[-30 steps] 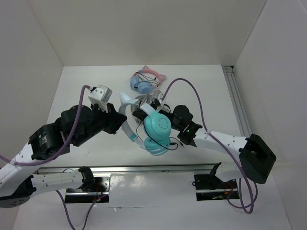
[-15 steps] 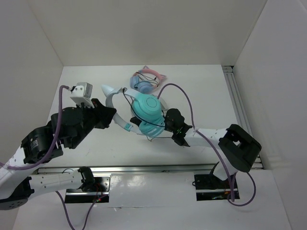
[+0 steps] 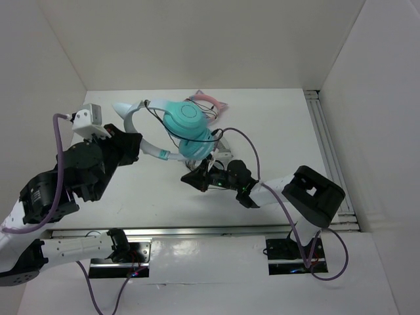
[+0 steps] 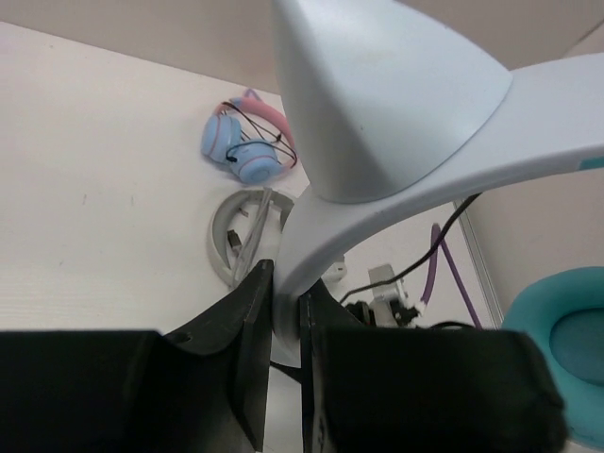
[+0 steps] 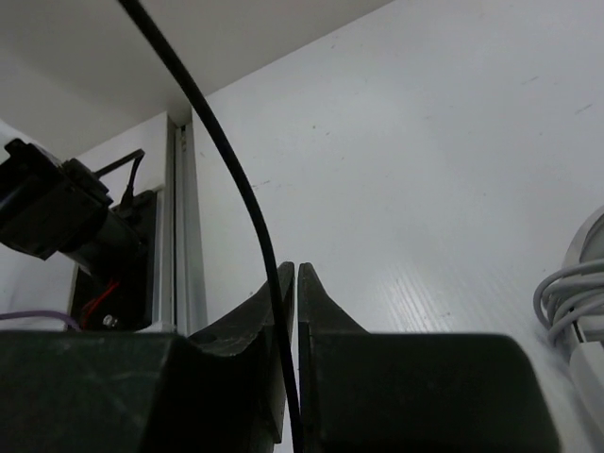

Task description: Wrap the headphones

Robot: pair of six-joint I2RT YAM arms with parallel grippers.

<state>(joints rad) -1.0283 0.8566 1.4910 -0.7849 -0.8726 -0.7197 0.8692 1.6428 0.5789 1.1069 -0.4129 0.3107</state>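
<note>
A pink-banded pair of cat-ear headphones with pale blue cups [image 4: 241, 146] is being kept at the far end of the white table [image 3: 282, 125], a dark cable draped over it. A grey-and-white pair [image 4: 225, 236] is being left nearer, apart from it. An aluminium rail [image 3: 326, 141] is being shown along the table's right edge.

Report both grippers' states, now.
Left gripper: closed on the headband of the teal headphones.
Right gripper: closed on nothing.
</note>
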